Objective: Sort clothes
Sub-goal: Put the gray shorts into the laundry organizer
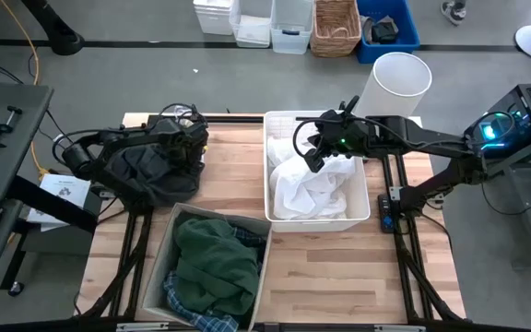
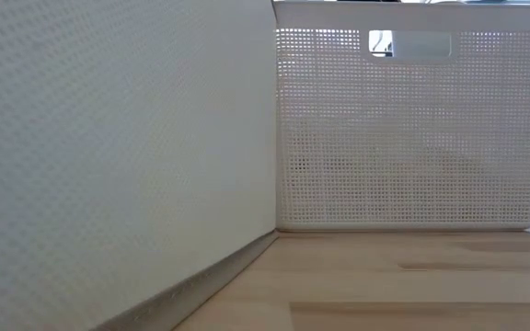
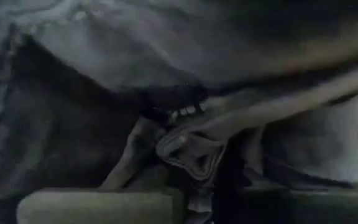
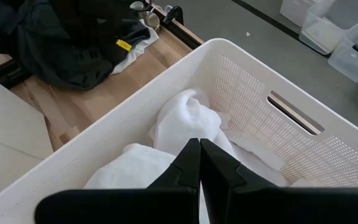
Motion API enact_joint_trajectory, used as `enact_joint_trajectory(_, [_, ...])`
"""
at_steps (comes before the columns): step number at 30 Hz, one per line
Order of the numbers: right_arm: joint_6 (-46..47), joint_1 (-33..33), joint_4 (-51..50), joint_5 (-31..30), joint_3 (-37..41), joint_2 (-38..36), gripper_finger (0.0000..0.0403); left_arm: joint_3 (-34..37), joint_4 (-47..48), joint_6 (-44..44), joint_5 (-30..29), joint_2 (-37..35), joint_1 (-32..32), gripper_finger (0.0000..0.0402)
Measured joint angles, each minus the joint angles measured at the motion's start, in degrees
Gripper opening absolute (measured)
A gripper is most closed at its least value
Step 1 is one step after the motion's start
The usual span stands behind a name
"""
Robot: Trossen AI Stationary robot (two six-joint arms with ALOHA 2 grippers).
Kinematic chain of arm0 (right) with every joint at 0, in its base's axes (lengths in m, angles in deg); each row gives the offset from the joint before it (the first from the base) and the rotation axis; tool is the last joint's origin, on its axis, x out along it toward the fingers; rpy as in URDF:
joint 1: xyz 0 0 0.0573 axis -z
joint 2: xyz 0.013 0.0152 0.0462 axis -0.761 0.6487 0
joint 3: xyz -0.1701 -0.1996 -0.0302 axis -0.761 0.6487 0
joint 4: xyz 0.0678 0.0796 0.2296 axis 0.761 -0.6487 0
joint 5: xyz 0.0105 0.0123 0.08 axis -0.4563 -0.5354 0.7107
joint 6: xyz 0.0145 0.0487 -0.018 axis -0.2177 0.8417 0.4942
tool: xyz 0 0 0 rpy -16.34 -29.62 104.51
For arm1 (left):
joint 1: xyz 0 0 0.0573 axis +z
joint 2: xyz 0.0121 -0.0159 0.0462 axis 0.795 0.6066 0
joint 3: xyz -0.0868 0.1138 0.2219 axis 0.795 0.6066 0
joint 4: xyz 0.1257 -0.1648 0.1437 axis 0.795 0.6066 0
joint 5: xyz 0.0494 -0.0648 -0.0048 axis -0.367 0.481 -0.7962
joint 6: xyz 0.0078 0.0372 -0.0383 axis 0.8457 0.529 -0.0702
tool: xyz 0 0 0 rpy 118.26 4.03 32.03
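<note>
Clothes lie in three groups around the white slotted basket [image 1: 361, 214] in the high view: white garments [image 1: 316, 184] inside it, a dark heap [image 1: 150, 166] on the bench [image 1: 339, 277] to its left, and a green garment [image 1: 212, 260] over plaid cloth [image 1: 192, 304] in the grey bin [image 1: 155, 267] in front-left. The right pincer [image 1: 313, 155] hangs over the basket; the left pincer [image 1: 187, 138] is buried in the dark heap.

Low view shows only the basket's perforated wall [image 2: 403, 138] beside the bin's wall [image 2: 109, 156].

Left wrist view is filled with dark folds [image 3: 166, 74]; whether that pincer is spread I cannot tell.

Right wrist view shows the right pincer [image 4: 199, 163] pressed together above the white garments [image 4: 185, 118], pinching nothing.
</note>
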Motion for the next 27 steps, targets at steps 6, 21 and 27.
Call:
enact_joint_trajectory(6, [0.01, 0.00, -0.08, 0.04, 0.00, 0.00, 0.0000, -6.80, 1.86, 0.07, 0.61, -8.67, -3.35, 0.0016])
enact_joint_trajectory(21, [-0.13, 0.04, -0.05, -1.97, 0.00, 0.00, 0.0000, -44.43, -7.61, 3.53, -0.36, -23.21, -13.82, 0.0014])
enact_joint_trajectory(27, [-0.15, 0.04, -0.05, -3.93, 0.00, 0.00, 0.0000, -65.98, -21.67, 9.88, 6.19, -19.24, -21.66, 0.0014])
